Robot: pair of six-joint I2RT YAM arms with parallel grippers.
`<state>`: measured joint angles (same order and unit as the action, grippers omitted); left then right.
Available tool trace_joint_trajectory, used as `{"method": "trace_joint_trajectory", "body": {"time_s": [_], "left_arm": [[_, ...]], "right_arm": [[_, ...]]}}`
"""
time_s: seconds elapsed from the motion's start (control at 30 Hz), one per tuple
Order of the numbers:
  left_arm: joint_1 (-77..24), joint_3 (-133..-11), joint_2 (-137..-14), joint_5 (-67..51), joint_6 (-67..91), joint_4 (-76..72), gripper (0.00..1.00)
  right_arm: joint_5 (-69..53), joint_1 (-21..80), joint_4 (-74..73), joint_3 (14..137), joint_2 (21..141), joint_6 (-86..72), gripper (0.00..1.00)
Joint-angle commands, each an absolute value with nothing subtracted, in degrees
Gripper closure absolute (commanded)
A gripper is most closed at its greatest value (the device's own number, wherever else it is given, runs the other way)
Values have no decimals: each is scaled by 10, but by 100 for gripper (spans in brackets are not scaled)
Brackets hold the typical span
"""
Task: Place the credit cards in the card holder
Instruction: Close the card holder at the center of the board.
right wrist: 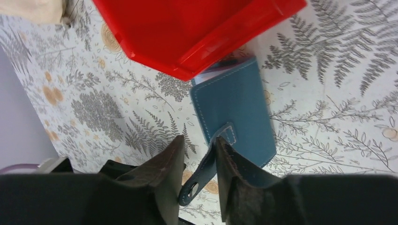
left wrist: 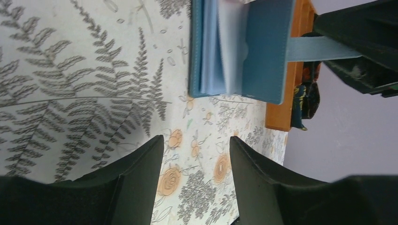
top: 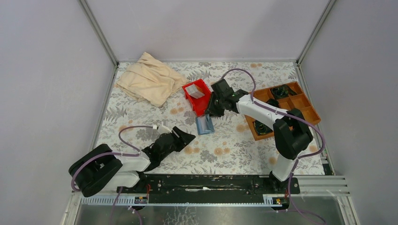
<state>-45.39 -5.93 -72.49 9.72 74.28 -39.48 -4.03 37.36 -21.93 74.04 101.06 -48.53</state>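
The teal-blue card holder (top: 204, 124) lies on the floral table just below the red bin. Its cover stands partly lifted, showing pale inner slots (left wrist: 220, 47). My right gripper (right wrist: 199, 145) hangs over the holder's far edge. Its jaws stand apart with the holder's strap (right wrist: 206, 168) between them; the strap leans on one finger and leaves a gap to the other. A pale credit card (top: 196, 92) rests inside the red bin. My left gripper (left wrist: 197, 143) is open and empty, low over the table, short of the holder (left wrist: 244, 47).
The red bin (top: 201, 101) sits right behind the holder. A brown wooden tray (top: 307, 110) with dark items is at the right. A beige cloth (top: 150, 77) lies at the back left. Grey walls enclose the table.
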Motion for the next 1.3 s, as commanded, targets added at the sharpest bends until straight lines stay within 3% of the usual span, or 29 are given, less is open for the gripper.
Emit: {"method": "trace_joint_trajectory", "body": {"time_s": [0.0,0.43,0.9,1.27], "left_arm": [[-458,-88,-693,130,713,-366,39],[-457,-161,-606,173,679,-202,38],[-444,-219,-528,219,644,-70,39],[-421,-360,-537,289,573,9,38]], "right_arm": [[-79,387,-204,780,1021,-455,58],[-165,405,-182,820,1045,-433,52],[-241,407,-53,699,1054,-496,54],[-318,427,-123,832,1085,-433,56]]}}
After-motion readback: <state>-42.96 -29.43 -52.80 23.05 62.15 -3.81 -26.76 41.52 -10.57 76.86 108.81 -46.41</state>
